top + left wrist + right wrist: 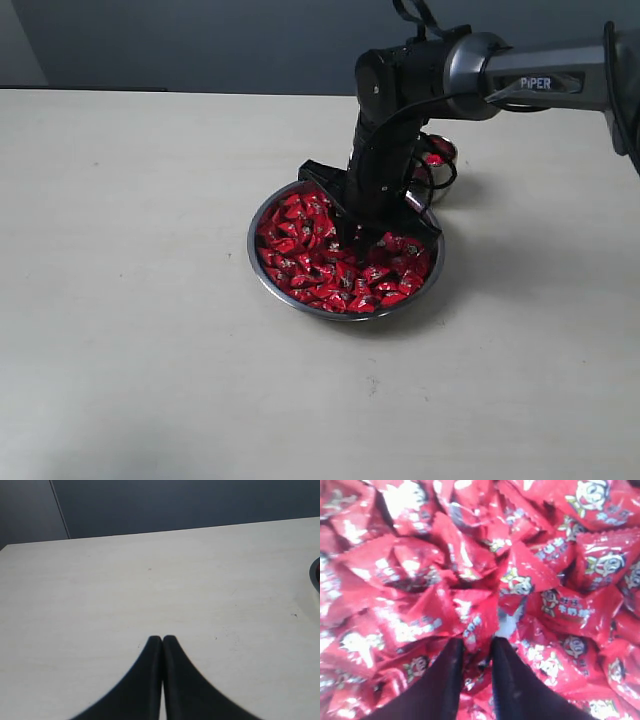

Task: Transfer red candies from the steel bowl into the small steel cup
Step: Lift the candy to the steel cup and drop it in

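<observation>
The steel bowl [254, 246] sits mid-table, heaped with red candies [305, 268]. My right gripper [352, 240] reaches straight down into the pile. In the right wrist view its black fingers [451, 675] stand close together, and the right gripper [478, 642] pinches a crinkled red candy [479, 626] that fills the gap between them. The small steel cup [441, 157] stands just behind the bowl, half hidden by the arm, with red showing inside. My left gripper [162, 639] hovers shut and empty over bare table, with the bowl's rim [315, 575] at the edge of its view.
The pale tabletop [130, 300] spreads wide to the left and in front of the bowl. The right arm [530, 80] comes in from the upper right, above the cup. A dark wall [200, 40] runs behind the table's far edge.
</observation>
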`<state>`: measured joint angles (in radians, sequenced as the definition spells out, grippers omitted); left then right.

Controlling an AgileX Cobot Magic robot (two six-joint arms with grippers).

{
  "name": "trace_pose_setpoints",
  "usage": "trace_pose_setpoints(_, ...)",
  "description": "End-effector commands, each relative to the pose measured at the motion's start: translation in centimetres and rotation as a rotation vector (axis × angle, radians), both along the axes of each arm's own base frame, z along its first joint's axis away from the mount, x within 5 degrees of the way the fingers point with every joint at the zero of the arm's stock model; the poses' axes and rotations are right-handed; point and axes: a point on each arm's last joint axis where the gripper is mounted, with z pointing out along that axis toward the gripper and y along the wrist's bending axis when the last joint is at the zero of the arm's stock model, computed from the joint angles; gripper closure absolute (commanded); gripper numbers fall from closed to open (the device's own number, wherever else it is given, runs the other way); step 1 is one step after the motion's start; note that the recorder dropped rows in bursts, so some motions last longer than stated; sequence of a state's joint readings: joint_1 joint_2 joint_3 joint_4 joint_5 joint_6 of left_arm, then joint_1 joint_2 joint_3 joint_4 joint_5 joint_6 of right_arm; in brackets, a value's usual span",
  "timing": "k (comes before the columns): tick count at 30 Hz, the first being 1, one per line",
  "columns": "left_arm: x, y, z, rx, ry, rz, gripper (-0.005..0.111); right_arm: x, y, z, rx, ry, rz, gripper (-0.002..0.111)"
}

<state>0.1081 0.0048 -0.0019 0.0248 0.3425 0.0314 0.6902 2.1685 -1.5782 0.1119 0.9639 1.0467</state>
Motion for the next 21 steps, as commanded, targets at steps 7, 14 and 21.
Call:
trace_pose_setpoints(7, 0.0, 0.0, 0.0, 0.002, -0.011, 0.0, 0.106, 0.0, -0.2, 3.7, 0.055, -0.093, 0.064, 0.109)
trace_pose_setpoints(14, 0.0, 0.0, 0.0, 0.002, -0.011, 0.0, 0.106, -0.4, -0.9, 7.1, 0.055, -0.196, 0.243, 0.109)
trace_pose_setpoints(21, 0.0, 0.0, 0.0, 0.002, -0.011, 0.0, 0.106, 1.2, -3.4, 8.7, 0.003, -0.183, 0.323, 0.109)
